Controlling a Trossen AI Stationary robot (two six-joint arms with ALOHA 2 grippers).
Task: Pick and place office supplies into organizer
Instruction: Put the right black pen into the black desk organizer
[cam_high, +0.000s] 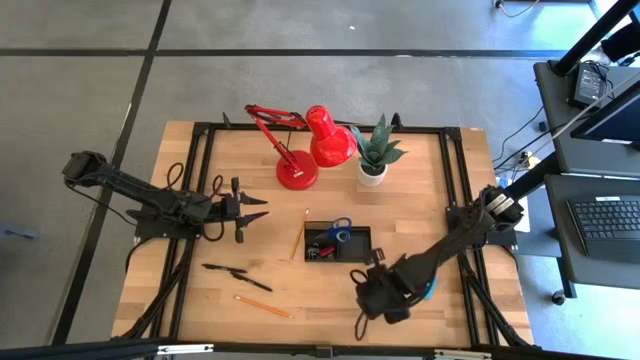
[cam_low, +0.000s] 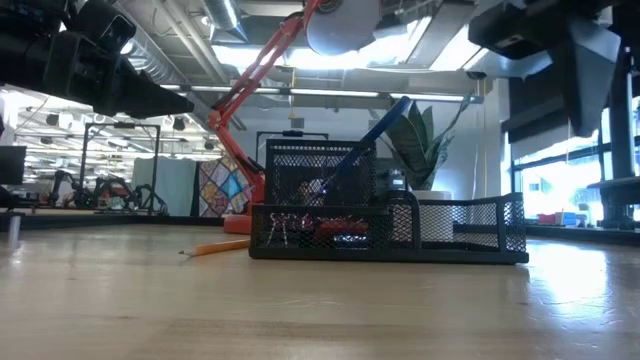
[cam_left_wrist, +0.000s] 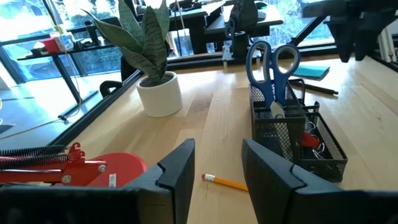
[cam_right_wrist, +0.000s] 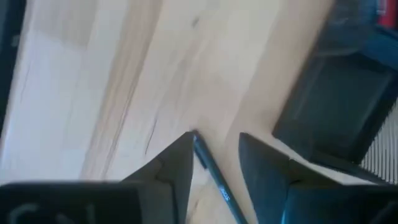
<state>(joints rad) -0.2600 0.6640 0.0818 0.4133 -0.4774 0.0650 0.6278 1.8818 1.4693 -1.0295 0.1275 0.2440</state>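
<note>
The black mesh organizer (cam_high: 338, 241) sits at mid-table, with blue-handled scissors (cam_left_wrist: 272, 62) standing upright in it and small red bits (cam_left_wrist: 309, 140) in its low tray. A pencil (cam_high: 298, 240) lies on the table beside its left wall. Two black pens (cam_high: 236, 272) and an orange pencil (cam_high: 265, 306) lie toward the near edge. My left gripper (cam_high: 258, 210) hovers open, left of the organizer. My right gripper (cam_high: 365, 305) is open, low over the table near the organizer's near side, with a dark pen (cam_right_wrist: 208, 165) on the table below its fingers. A blue note pad (cam_high: 431, 290) peeks out under the right arm. My right gripper points down at the table with its fingers well above the dark pen's clip end (cam_right_wrist: 196, 140). The pen runs below the gap, and neither finger touches it.
A red desk lamp (cam_high: 305, 140) and a potted green plant (cam_high: 375, 152) stand at the far side behind the organizer. Black frame rails (cam_high: 195, 180) run along the table's left and right sides. Bare wood (cam_high: 200, 300) lies near the front left.
</note>
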